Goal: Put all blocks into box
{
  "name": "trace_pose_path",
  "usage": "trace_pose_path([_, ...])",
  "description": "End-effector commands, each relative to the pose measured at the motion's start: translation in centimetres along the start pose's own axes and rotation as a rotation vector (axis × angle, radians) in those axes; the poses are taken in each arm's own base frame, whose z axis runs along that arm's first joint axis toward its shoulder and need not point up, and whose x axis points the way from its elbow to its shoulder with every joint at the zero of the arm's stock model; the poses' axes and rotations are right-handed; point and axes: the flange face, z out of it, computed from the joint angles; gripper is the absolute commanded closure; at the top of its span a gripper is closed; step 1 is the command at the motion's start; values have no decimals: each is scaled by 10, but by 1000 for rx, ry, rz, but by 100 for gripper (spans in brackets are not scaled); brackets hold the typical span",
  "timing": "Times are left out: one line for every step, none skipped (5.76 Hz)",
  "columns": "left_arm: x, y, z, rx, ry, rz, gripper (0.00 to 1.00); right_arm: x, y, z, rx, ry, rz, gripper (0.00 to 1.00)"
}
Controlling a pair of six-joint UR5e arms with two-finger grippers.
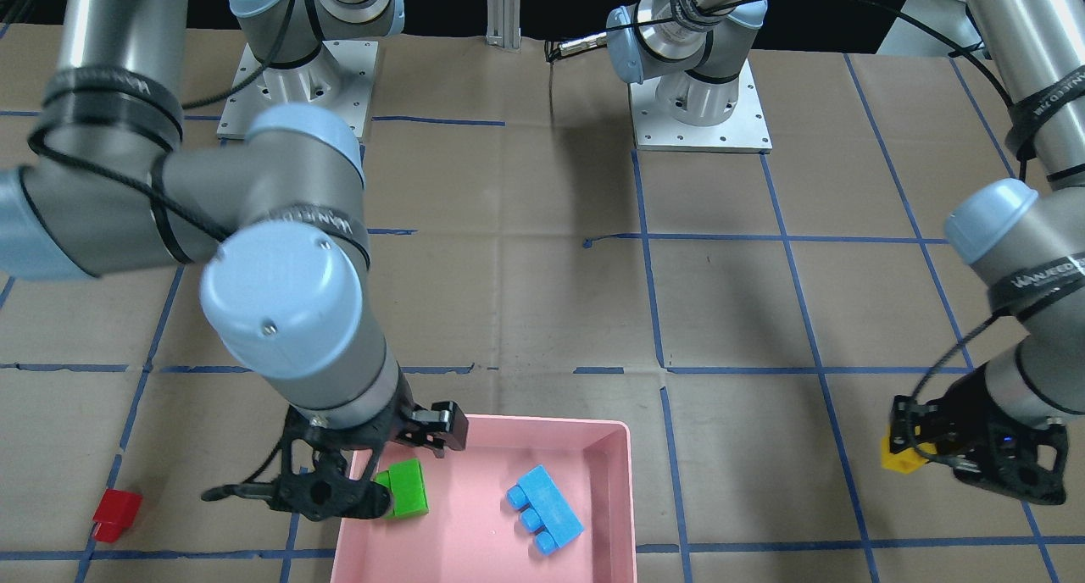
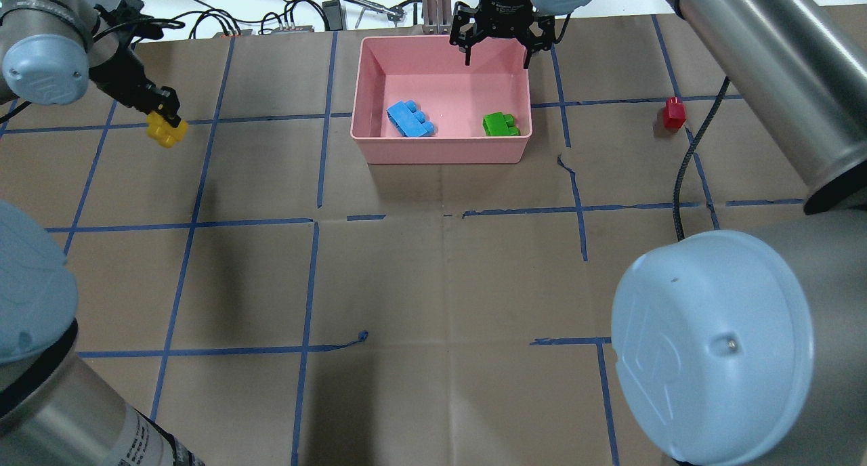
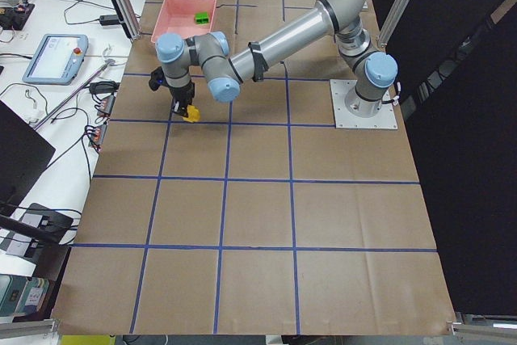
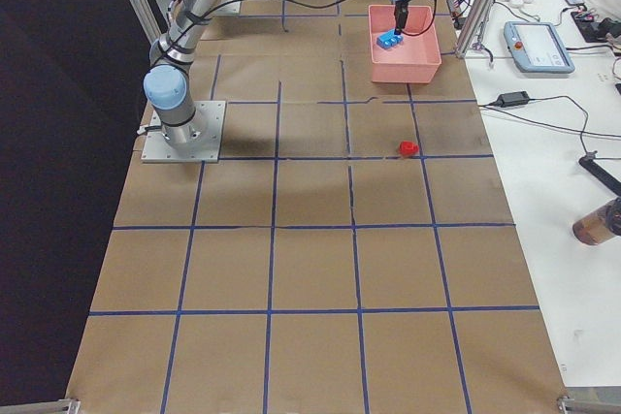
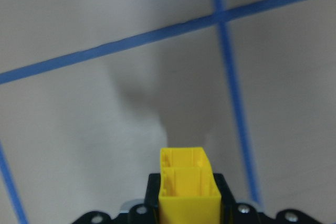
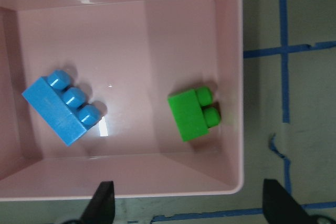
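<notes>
Closest to you on the robot's left, the left gripper point(image 2: 164, 111) is pinching the yellow block point(image 2: 167, 129) between its fingers. The wrist view shows the brick's hollow underside facing forward over taped brown paper, and it is lifted well off the table. It is well apart from the box point(image 2: 440, 151), out to the box's left. At about the same depth, the green block point(image 2: 500, 124) and the light blue block point(image 2: 410, 118) lie inside the box on their sides, both near its near wall and apart from each other. So by my reckoning you are half done: two are in, one is in hand and needs carrying over and dropping, and the red block point(image 2: 674, 112) is untouched on the paper, well out to the box's right. Further back, the right gripper point(image 2: 496, 56) hangs over the box's far right part with its fingers spread wide and nothing between them, which suits a trip to the red brick. Watch one thing. The left arm must clear the box's left wall while the right gripper is over the same tray, so move one away first. The right arm's black cable point(image 2: 681, 181) hangs high up, well clear of the red brick. Beyond the box stand an aluminium post point(image 2: 433, 5) and loose wires point(image 2: 223, 20) on the white bench.
</notes>
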Motion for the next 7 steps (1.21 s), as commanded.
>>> trace_pose_path([125,-65,-48,88,-5,-107,99,104,-26,-27,1,6,-49,0])
trace_pose_path([184,-92,-62,133,17,-198,99,156,-41,-26,-1,12,-118,0])
trace_pose_path([260,-114,-45,129,27,-213,99,206,-57,-9,-13,14,-178,0])
trace_pose_path([300,-131,-7,152,31,-178,99,257,-73,22,-47,10,-140,0])
trace_pose_path([310,-139,31,138,36,-151,69,289,-84,58,-91,-1,-100,0])
trace_pose_path([314,-136,38,113,37,-146,6,302,-89,86,-134,34,-82,0])
trace_pose_path([317,-130,25,92,39,-145,1,311,-101,114,-113,75,-62,0])
